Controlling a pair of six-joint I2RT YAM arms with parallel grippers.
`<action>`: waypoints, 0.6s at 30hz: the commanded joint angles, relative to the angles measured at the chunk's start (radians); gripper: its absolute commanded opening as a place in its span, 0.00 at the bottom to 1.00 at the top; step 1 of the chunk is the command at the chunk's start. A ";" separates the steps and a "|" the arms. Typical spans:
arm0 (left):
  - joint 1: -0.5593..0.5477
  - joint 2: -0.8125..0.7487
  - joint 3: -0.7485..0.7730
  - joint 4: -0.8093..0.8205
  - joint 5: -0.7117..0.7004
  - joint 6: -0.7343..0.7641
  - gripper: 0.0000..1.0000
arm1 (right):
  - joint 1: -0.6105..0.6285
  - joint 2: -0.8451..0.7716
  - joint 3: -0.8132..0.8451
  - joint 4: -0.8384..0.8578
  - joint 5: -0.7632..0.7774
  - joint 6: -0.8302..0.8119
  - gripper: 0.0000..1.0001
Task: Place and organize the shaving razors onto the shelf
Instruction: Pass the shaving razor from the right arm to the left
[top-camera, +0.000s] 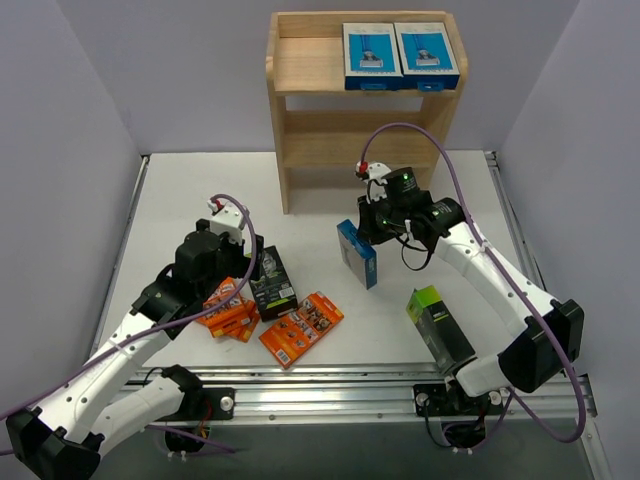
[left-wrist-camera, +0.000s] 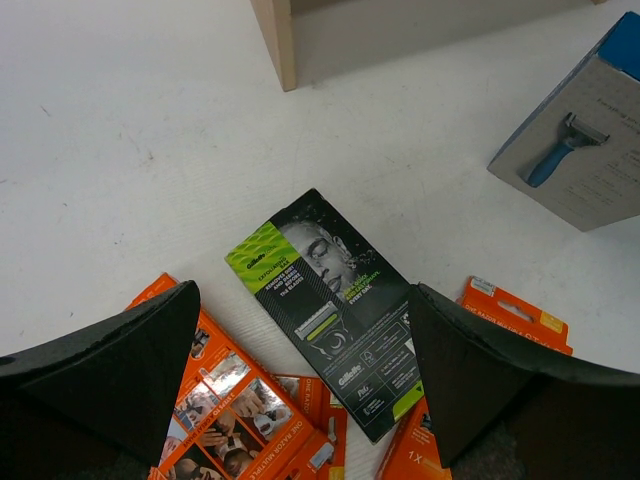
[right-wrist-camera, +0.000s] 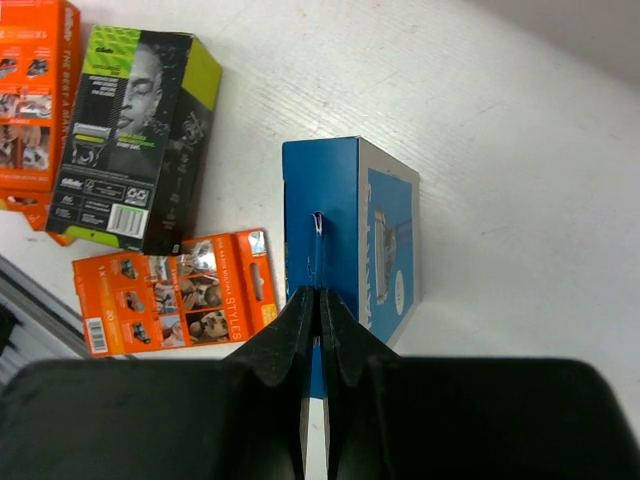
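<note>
Green box (top-camera: 440, 330): lies flat at the near edge of the table (top-camera: 180, 200), by the right arm.
Orange packs (top-camera: 301, 328): lie in a loose bunch near the left arm.
Left gripper (left-wrist-camera: 302, 300): fingers wide apart, holding nothing, over the black box (top-camera: 272, 283).
Right gripper (right-wrist-camera: 318, 298): fingers pressed together on the thin top flap of an upright blue box (top-camera: 357, 253).
Shelf (top-camera: 310, 62): at the back, with two blue boxes (top-camera: 400, 55) side by side on top.
</note>
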 joint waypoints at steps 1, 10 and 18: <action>0.004 0.009 0.053 0.002 0.003 0.014 0.94 | 0.003 -0.032 0.039 -0.021 0.088 -0.020 0.00; 0.004 0.016 0.056 0.001 0.026 0.015 0.94 | 0.003 -0.041 0.078 -0.047 0.070 -0.070 0.00; 0.004 -0.079 0.017 0.140 0.373 0.077 0.94 | 0.004 -0.069 0.157 -0.054 -0.233 -0.141 0.00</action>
